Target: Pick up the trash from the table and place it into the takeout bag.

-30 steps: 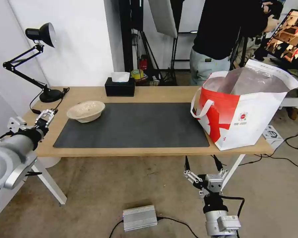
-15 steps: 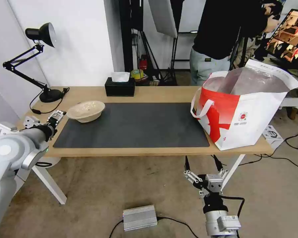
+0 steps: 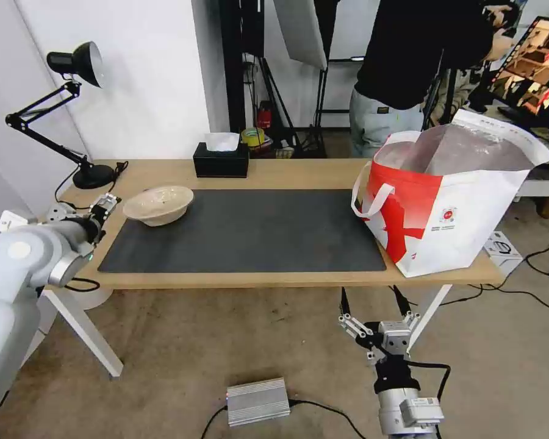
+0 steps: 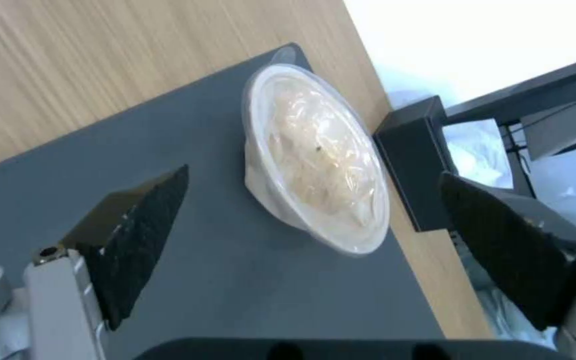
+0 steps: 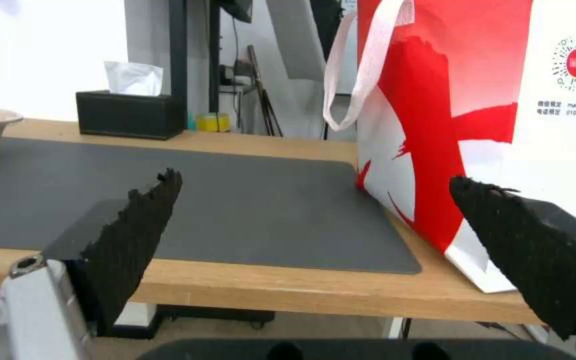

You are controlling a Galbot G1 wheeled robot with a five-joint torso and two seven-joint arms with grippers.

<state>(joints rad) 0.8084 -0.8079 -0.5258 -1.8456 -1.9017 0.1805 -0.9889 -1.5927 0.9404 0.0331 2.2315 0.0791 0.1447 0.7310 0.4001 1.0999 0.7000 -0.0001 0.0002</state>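
A shallow beige bowl (image 3: 158, 204) sits on the far left corner of the dark grey mat (image 3: 244, 235) on the light-wood table (image 3: 287, 172). My left gripper (image 3: 106, 203) hovers just left of the bowl, open and empty. In the left wrist view the bowl (image 4: 315, 160) lies ahead between the spread fingers (image 4: 135, 235), apart from them. The white and red takeout bag (image 3: 448, 201) stands open at the table's right end. My right gripper (image 3: 370, 300) is held open in front of the table's front edge, above the height of its top, and its wrist view faces the bag (image 5: 501, 115).
A black tissue box (image 3: 221, 160) stands at the table's back edge. A black desk lamp (image 3: 73, 110) occupies the back left corner. A person stands behind the table near the bag. A silver box (image 3: 257, 400) lies on the floor.
My left arm swung in over the table's left end, bringing its gripper close beside the beige bowl. The right arm, the bowl and the bag stayed put.
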